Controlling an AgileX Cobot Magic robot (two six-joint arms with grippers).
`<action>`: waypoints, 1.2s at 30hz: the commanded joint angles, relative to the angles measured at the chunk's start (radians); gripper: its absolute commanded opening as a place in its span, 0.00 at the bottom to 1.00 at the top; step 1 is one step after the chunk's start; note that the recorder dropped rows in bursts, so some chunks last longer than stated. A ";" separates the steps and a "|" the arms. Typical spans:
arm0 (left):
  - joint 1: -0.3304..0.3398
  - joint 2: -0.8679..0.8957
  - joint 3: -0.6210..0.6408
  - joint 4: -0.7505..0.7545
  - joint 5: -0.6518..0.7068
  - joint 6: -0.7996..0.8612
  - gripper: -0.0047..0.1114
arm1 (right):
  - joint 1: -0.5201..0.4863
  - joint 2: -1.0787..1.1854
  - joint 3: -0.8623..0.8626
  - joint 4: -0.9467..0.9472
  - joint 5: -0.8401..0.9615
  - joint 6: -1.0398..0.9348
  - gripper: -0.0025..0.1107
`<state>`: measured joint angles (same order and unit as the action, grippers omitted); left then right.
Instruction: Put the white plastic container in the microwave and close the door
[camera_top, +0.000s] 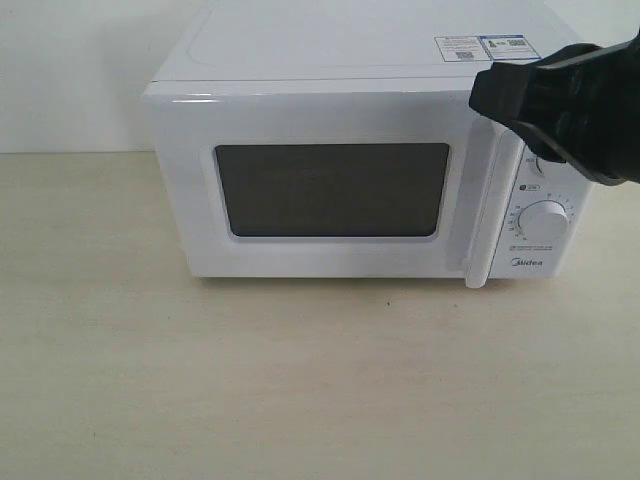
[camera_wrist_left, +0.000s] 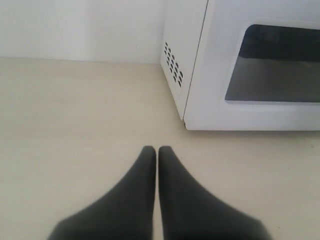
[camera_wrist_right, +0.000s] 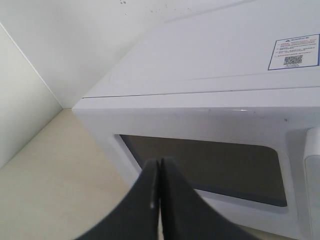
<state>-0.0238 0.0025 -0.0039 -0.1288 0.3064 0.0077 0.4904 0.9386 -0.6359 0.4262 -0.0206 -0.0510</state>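
White microwave (camera_top: 350, 100), door (camera_top: 330, 120) shut, on a pale wood-look table (camera_top: 300, 380) against a plain white wall (camera_top: 70, 70) — its dark window (camera_top: 332, 190) shows nothing inside, the right gripper (camera_wrist_right: 159, 165), jaws pressed together, hides part of its control panel (camera_top: 535, 250), the left gripper (camera_wrist_left: 157, 150), likewise closed, near its vented side (camera_wrist_left: 173, 65).

The left gripper (camera_wrist_left: 157, 149) hangs over a pale wooden table (camera_wrist_left: 75, 115), its two dark fingers (camera_wrist_left: 137, 195) pressed together tip to tip with nothing between them. Ahead of the fingertips and off to one side stands the white microwave (camera_wrist_left: 187, 45), its near corner facing the gripper, well apart from it. The door (camera_wrist_left: 215, 100) is closed, its dark window (camera_wrist_left: 275, 65) partly in view. Small vent holes (camera_wrist_left: 173, 62) dot the side panel. A white wall (camera_wrist_left: 75, 25) lies beyond.
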 joint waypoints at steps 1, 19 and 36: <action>0.002 -0.003 0.004 0.037 0.003 -0.046 0.07 | -0.003 -0.009 -0.005 -0.012 -0.006 -0.007 0.02; 0.002 -0.003 0.004 0.039 0.001 -0.046 0.07 | -0.003 -0.009 -0.005 -0.012 -0.006 -0.007 0.02; 0.002 -0.003 0.004 0.039 0.001 -0.046 0.07 | -0.157 -0.268 -0.005 -0.027 0.235 -0.143 0.02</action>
<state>-0.0238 0.0025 -0.0039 -0.0928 0.3064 -0.0260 0.3974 0.7735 -0.6359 0.4192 0.1040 -0.1551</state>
